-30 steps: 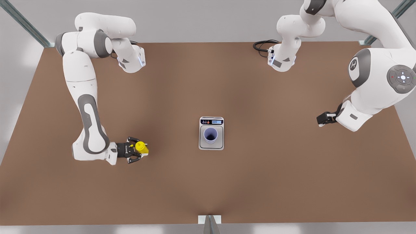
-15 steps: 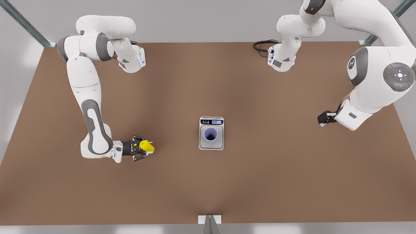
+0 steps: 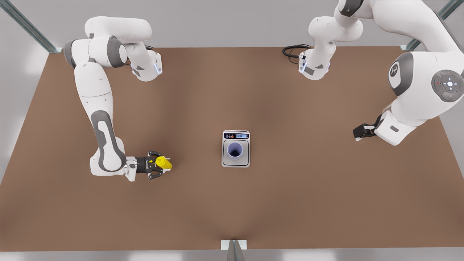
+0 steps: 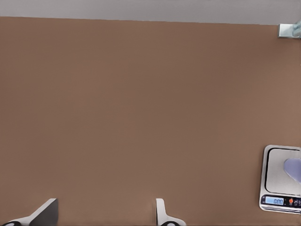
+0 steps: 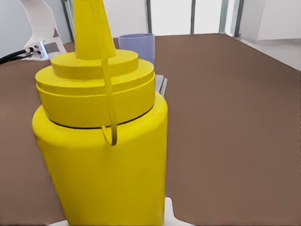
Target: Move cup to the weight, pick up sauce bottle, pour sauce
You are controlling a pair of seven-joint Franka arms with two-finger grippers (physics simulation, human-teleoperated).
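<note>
1 cup on 1 weight; right end effector grips 1 sauce bottle; left end effector fingers spread.

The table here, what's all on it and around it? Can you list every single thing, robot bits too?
cup: one, pale lavender-blue, standing upright on the plate of the weight.
weight: one, silver-grey with a black display strip, near the middle of the table.
sauce bottle: one, bright yellow, held in the right hand at the front view's left.
table: one, brown, under everything.
cable: one, black, coiled at the far edge by an arm's base.
right hand: one, black, shut on the sauce bottle, on the white arm at the front view's left.
left hand: one, black, at the front view's right, fingers apart and holding nothing; this arm waits.
</note>
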